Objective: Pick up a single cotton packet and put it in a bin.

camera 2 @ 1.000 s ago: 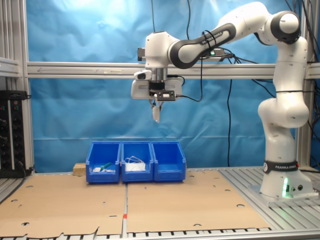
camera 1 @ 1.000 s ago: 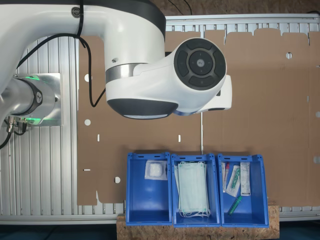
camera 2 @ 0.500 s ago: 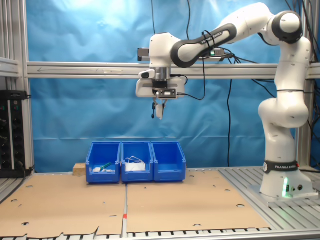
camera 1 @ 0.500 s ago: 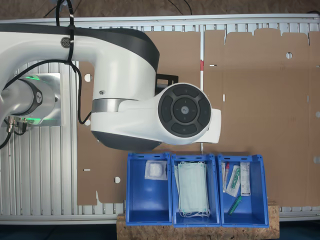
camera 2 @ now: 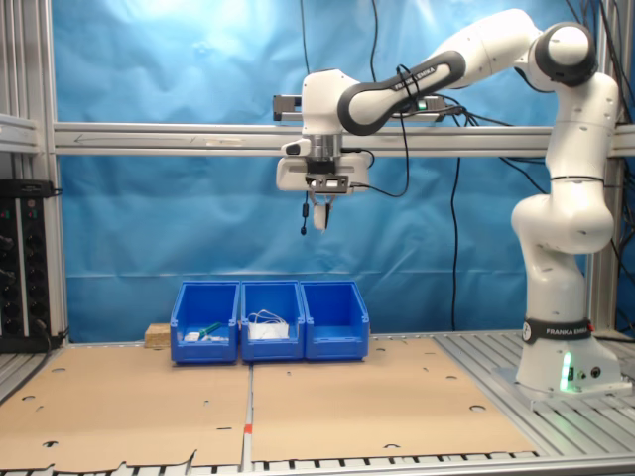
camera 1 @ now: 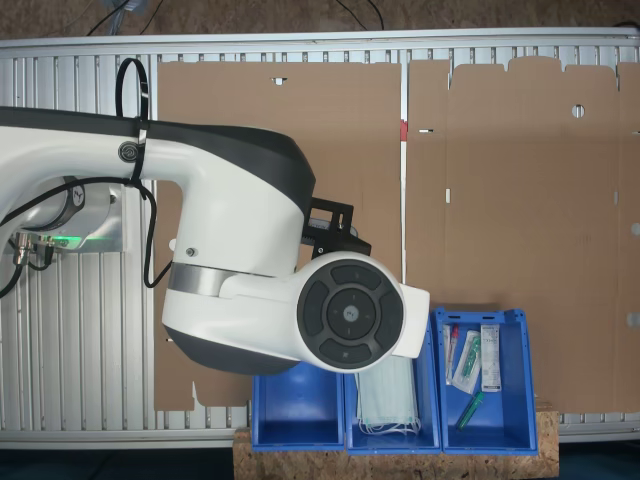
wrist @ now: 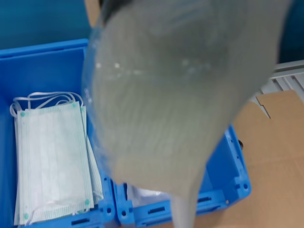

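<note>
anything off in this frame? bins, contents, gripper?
Nothing spilled or askew: the three bins sit in a tidy row, the face masks lie flat in theirs. One oddity: a blurry grey translucent sheet hangs right before the wrist camera, hiding most of the view beneath.

Even, bright overhead light fills both exterior views, and both are sharp from edge to edge. In the first exterior view the white arm (camera 1: 230, 250) shows soft sheen on its shell and casts only a faint shadow on the cardboard sheet (camera 1: 500, 200); a small green lamp glows at the base. In the second exterior view the blue backdrop (camera 2: 179, 228) is brightest near the top, washed almost pale there, and the aluminium frame (camera 2: 149, 139) glints. The wrist view is softer: a large translucent grey mass (wrist: 166, 95) very close to the lens is wholly out of focus, with small specks of glare, while the face masks (wrist: 52, 156) behind are only mildly blurred.
</note>
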